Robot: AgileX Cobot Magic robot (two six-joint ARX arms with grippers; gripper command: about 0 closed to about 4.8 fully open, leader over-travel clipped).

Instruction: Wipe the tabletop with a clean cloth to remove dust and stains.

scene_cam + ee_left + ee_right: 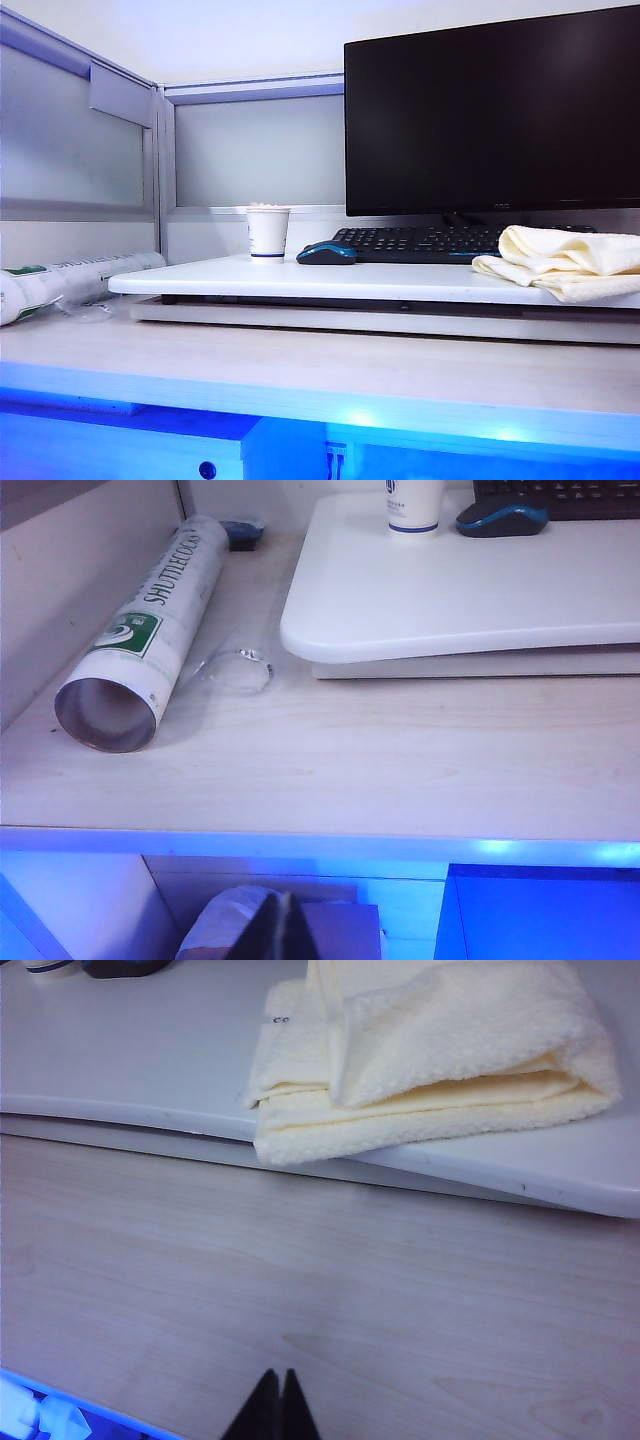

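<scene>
Right wrist view has the closed right gripper (274,1400) facing the folded cloth (440,1050) overhanging the tabletop (140,1055), the left gripper (283,925) closed, empty, back off the desk, likely ready to start

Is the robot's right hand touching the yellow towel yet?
Apart. In the right wrist view the right gripper, fingers shut, sits low over the wood-grain desk, with bare desk between it and the cloth on the tabletop.

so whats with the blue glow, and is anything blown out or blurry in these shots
Exterior view: saturated blue light floods the front edge of the pale wood-grain desk slab, and the black flat monitor shows no detail. Left wrist view: the same blue below the desk edge, behind the shut left gripper. Right wrist view: even light, the folded cream-yellow towel sharp, the shut right gripper dark.
</scene>
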